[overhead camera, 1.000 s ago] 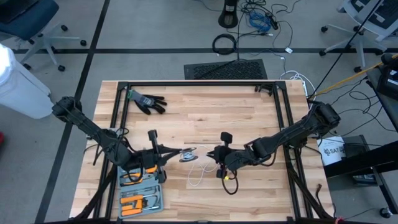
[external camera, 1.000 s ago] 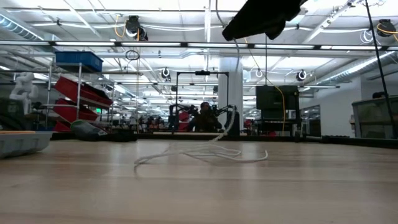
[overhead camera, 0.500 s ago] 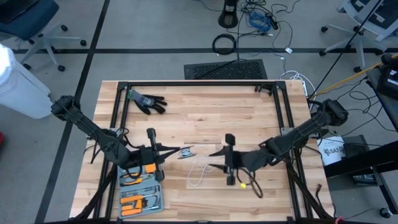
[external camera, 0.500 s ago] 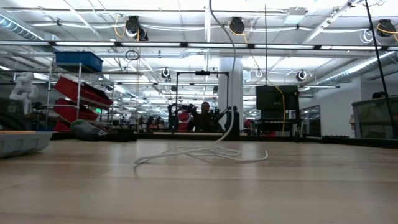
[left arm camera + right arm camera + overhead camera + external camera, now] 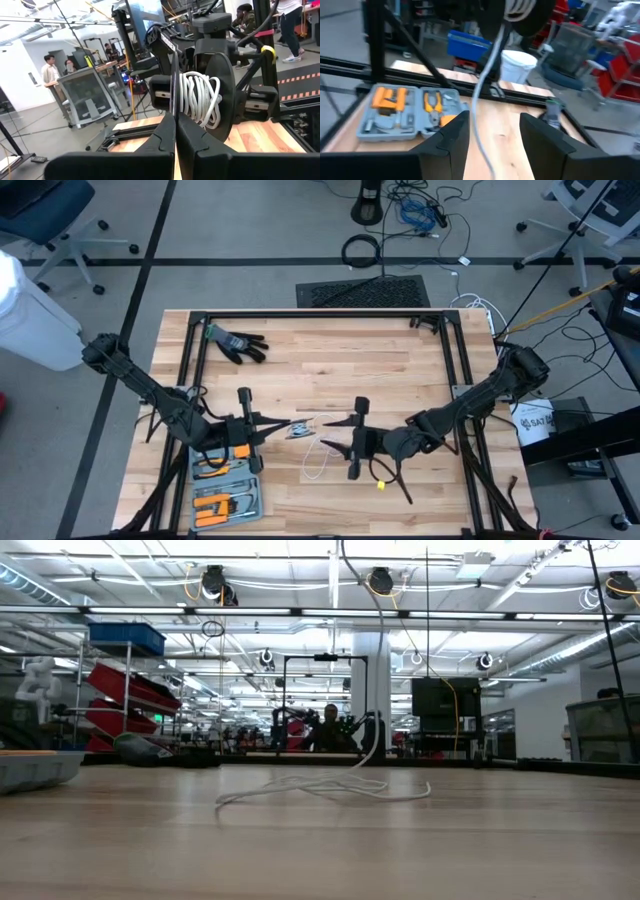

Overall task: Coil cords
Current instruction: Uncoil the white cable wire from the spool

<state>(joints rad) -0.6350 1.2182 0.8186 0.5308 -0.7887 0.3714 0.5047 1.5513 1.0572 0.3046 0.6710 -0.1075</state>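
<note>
From my seat, starting at the tabletop's left side, the left gripper (image 5: 292, 423) sits by the front-left region, fingers pressed together on the spool (image 5: 207, 95), a black disc part-wound with white turns and held up off the wood. From the spool the loose cord (image 5: 322, 452) drops and runs toward the front edge, lying in slack loops on the wood near the middle; in the low view those loops (image 5: 320, 786) rest flat, with one strand rising out of frame. Just right of the loops is the right gripper (image 5: 352, 446), fingers spread and holding nothing; in its own wrist view the hanging strand (image 5: 482, 95) falls between the two open fingers. So the slack lies between the two grippers, its long run going from the spool toward the front edge, and the right arm is the nearer one to the free length. I judge the next move depends on the right gripper closing on that strand. An open tool case (image 5: 225, 490) sits at the front-left corner.
</note>
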